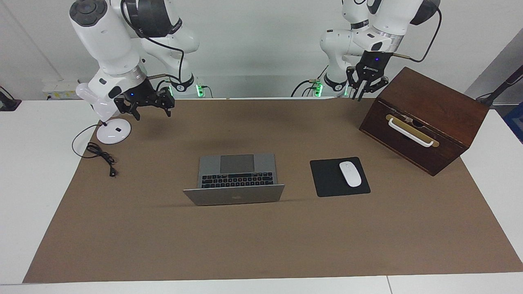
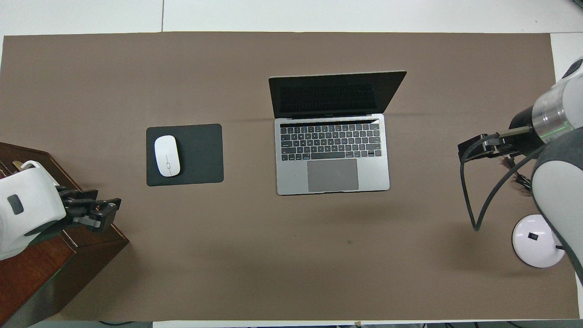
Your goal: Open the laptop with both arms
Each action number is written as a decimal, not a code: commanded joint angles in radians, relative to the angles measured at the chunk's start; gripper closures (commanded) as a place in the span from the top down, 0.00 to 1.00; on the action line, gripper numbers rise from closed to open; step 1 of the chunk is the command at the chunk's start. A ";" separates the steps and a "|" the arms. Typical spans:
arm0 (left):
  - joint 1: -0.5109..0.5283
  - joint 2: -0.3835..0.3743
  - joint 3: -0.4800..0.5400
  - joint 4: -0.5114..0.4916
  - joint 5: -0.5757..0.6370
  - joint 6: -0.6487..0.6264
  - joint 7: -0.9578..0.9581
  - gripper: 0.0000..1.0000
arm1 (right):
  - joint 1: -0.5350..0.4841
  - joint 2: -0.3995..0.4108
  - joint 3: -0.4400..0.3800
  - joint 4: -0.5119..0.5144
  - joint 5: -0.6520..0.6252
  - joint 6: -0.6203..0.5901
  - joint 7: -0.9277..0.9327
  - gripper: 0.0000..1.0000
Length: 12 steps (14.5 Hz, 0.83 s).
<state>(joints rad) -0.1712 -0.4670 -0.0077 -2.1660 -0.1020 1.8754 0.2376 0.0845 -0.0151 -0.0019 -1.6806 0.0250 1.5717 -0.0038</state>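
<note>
With its lid already raised and the keyboard and trackpad exposed, the laptop point(image 1: 235, 179) is seen standing open at the middle of the brown mat point(image 1: 261, 245), its screen turned toward the robots. Both grippers are found well apart from it, up in the air and holding nothing. The left gripper point(image 1: 363, 90) is hung over the mat's edge just beside the wooden box point(image 1: 425, 118), fingers pointed down and parted partway, nothing between them. The right gripper point(image 1: 151, 107) is hovered close to the white desk lamp point(image 1: 113, 131), turned sideways; its fingers are parted fully. Between the left gripper and the laptop, the black mouse pad point(image 1: 339, 176) is laid with a white mouse point(image 1: 350, 174) on it.

The task looks finished, so trouble would most likely come from a careless retreat. The box could be clipped by the left gripper if it is swung outward low. The lamp or its trailing cable point(image 1: 100, 154) could be snagged by the right arm, given how closely they are placed.
</note>
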 commanded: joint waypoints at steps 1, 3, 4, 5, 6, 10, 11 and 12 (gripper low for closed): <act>0.070 0.015 -0.009 0.050 0.004 -0.065 0.009 1.00 | -0.023 0.007 0.006 0.013 0.003 -0.004 0.018 1.00; 0.126 0.015 -0.009 0.069 0.005 -0.071 0.009 1.00 | -0.022 0.006 0.006 0.015 0.003 -0.012 0.018 1.00; 0.163 0.010 -0.009 0.071 0.005 -0.078 0.008 1.00 | -0.022 0.004 0.006 0.015 0.001 -0.013 0.018 1.00; 0.192 -0.001 -0.009 0.075 0.005 -0.081 0.005 1.00 | -0.022 0.004 0.006 0.018 0.003 -0.015 0.018 1.00; 0.214 -0.004 -0.008 0.084 0.005 -0.079 0.003 1.00 | -0.022 0.006 0.006 0.028 0.003 -0.021 0.018 1.00; 0.260 0.019 -0.017 0.155 0.005 -0.058 -0.076 1.00 | -0.025 0.009 0.003 0.044 0.015 -0.033 0.019 1.00; 0.260 0.053 -0.018 0.199 0.005 -0.073 -0.084 1.00 | -0.008 0.009 0.002 0.045 0.000 -0.033 0.027 1.00; 0.256 0.098 -0.021 0.259 0.005 -0.105 -0.084 1.00 | 0.000 0.007 0.005 0.048 -0.004 -0.030 0.039 1.00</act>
<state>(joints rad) 0.0742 -0.4570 -0.0097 -2.0241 -0.1012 1.8263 0.1858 0.0746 -0.0151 -0.0025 -1.6579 0.0251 1.5627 -0.0027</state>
